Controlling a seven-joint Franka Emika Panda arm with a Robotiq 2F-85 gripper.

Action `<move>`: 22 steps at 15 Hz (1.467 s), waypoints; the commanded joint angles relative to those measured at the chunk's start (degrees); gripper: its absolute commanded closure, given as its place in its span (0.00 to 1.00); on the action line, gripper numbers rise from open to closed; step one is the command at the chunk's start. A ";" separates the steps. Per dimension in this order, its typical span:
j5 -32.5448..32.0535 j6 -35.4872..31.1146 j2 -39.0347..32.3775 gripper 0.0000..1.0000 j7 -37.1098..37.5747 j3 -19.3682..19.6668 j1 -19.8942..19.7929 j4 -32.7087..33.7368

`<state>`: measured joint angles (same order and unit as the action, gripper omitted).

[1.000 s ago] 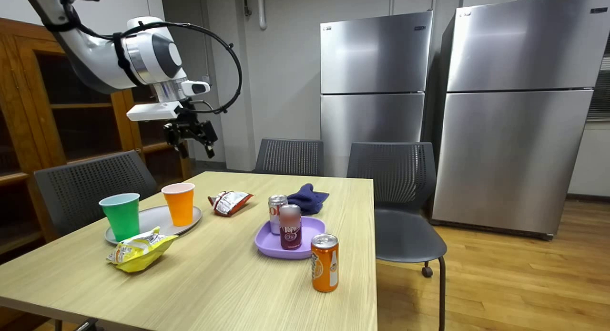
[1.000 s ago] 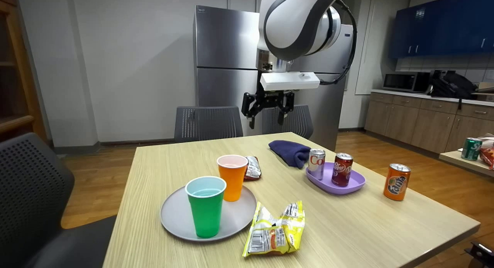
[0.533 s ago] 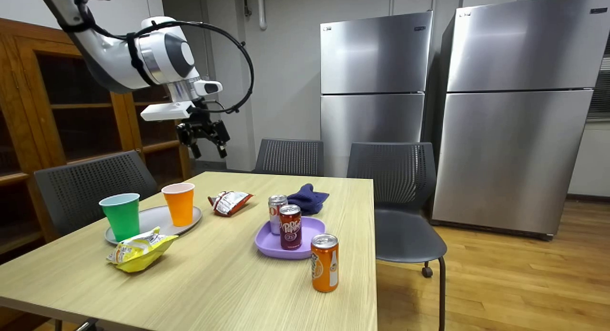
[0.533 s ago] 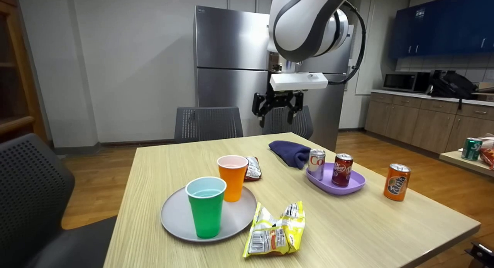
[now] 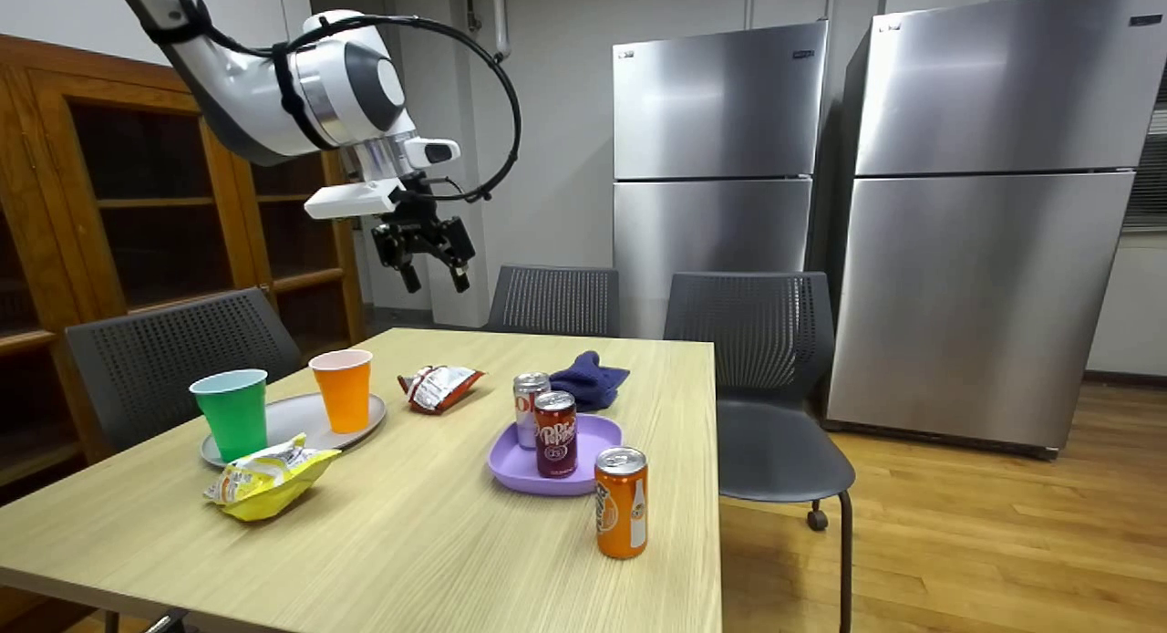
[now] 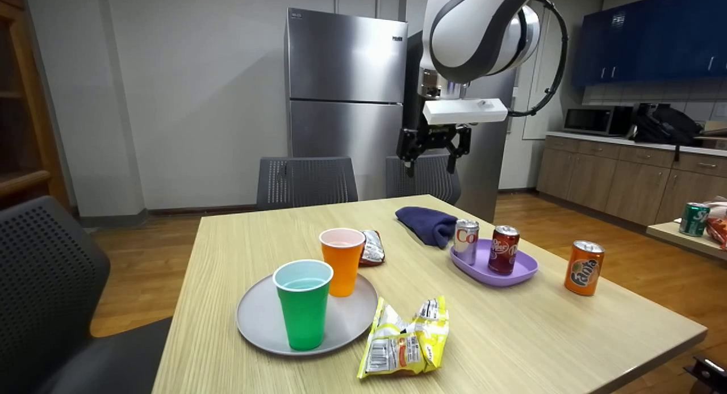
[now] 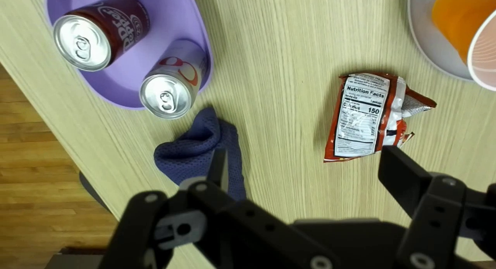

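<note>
1. My gripper [image 7: 306, 164] hung in the air over the far part of the worktop [image 6: 511, 337], far as both exterior views showed it. My jaws were spread wide, with nothing between them.
2. Nearest to me, in the wrist view, were the blue cloth [image 7: 190, 162], partly hidden behind my gripper, and the red snack bag [image 7: 360, 118]. The cloth lay near the far right corner; the bag lay between the left and right edges.
3. Just beside the cloth, along the right edge, the purple tray [image 7: 174, 21] carried the silver can [image 7: 172, 85] and the dark red can [image 7: 104, 30].
4. At the same edge, farther from that corner, the orange can [image 6: 585, 269] stood upright, apart from the tray.
5. Toward the left edge, the gray plate [image 6: 258, 320] carried the green cup [image 6: 304, 309] and the orange cup [image 6: 341, 263]. Whether the yellow snack bag [image 6: 406, 340] touched this plate, I could not tell.
6. As I judged, no grasp was yet made: two cans already stood in the tray, two cups on the plate; the orange can, both bags and the cloth were outside.
</note>
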<state>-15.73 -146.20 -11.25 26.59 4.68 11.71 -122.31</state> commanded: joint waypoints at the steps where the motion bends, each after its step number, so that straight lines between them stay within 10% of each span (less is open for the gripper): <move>1: -2.44 1.24 3.60 0.00 1.58 -0.05 -1.80 -2.67; 22: 7.68 10.30 12.10 0.00 -19.18 0.87 -12.95 -9.90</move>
<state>-8.77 -139.82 -2.14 11.88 6.10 0.61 -130.24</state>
